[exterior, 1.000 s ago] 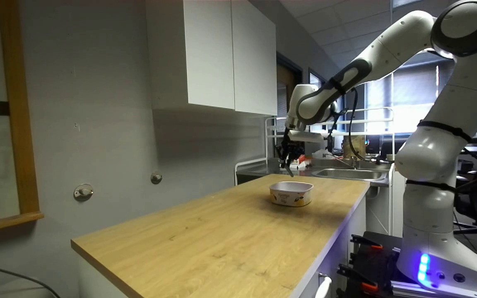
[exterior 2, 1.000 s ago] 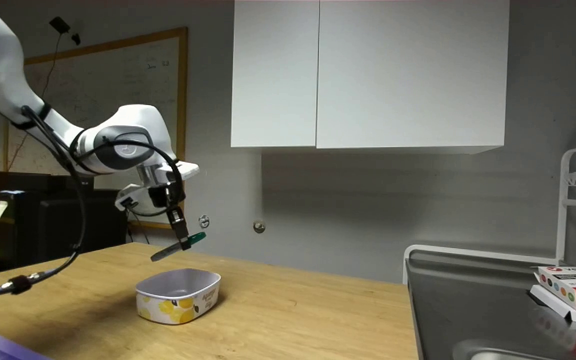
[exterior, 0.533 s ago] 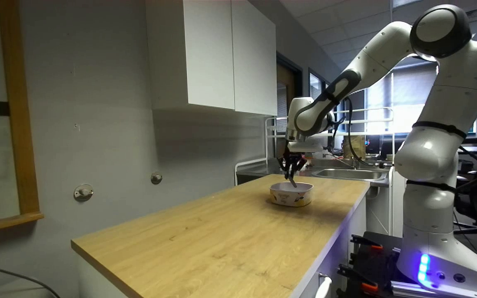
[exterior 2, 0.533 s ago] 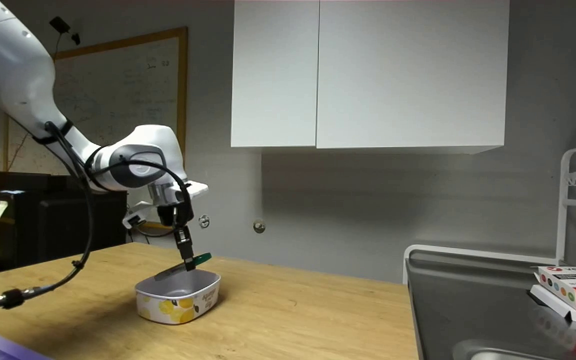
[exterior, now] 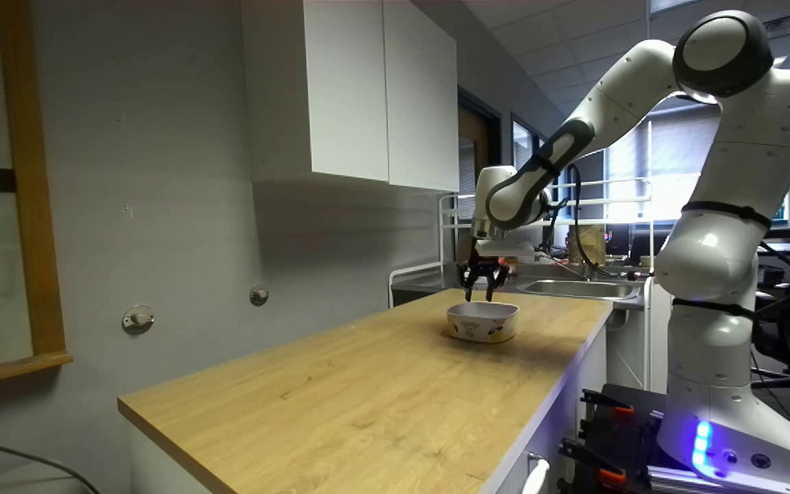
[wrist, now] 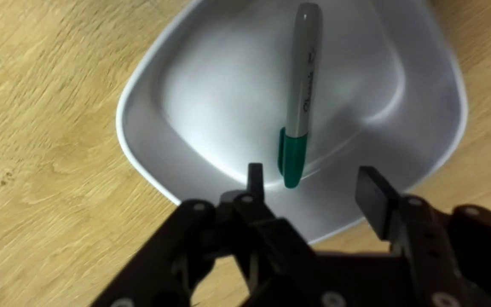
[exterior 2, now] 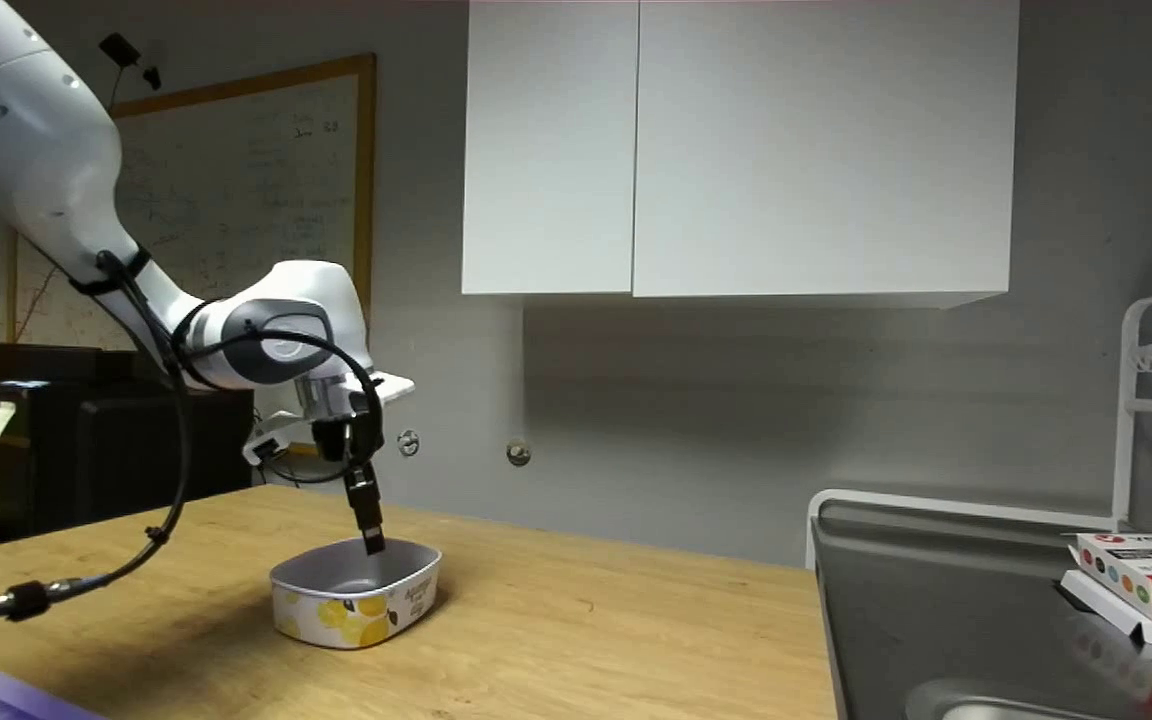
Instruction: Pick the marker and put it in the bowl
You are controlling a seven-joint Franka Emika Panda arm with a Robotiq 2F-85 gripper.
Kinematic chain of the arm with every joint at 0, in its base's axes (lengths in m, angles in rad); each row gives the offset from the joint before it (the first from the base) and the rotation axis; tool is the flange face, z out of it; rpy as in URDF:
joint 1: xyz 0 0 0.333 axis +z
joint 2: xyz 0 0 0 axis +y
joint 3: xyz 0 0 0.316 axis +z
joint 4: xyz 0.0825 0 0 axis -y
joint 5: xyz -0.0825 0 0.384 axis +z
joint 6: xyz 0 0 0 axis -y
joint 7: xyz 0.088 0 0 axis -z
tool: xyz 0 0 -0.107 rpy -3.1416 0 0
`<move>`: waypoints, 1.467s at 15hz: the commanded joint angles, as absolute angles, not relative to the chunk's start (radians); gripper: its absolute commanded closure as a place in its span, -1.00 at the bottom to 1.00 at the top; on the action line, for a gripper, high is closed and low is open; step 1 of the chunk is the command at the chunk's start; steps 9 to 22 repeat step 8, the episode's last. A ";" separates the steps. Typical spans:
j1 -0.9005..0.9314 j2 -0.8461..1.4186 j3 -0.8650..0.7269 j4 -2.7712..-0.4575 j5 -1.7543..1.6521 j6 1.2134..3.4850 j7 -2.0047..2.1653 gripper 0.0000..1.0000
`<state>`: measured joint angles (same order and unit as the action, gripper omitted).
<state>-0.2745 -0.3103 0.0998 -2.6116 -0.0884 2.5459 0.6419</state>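
The bowl is a small whitish rounded container with a lemon print. It stands on the wooden counter and shows in both exterior views and in the wrist view. The marker, grey with a green cap, lies inside the bowl in the wrist view; its cap end points toward the gripper. The bowl's wall hides it in the exterior views. My gripper is open and empty, with a wide gap between its fingers. It hangs above the bowl in both exterior views.
The wooden counter runs along the wall under white cabinets. A sink and a white rack are beyond its end. A red and white box lies on the metal top. A cable hangs from the arm.
My gripper came down over the bowl with the marker in its fingers, then opened. The marker is now in the bowl. The gripper's fingers are apart and the bowl has not moved.
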 commanded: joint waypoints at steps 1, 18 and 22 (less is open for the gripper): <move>-0.229 -0.396 0.089 -2.626 -0.075 2.496 0.665 -0.82; -0.141 -0.621 0.063 -2.638 0.063 2.336 0.609 -1.00; -0.141 -0.621 0.063 -2.638 0.063 2.336 0.609 -1.00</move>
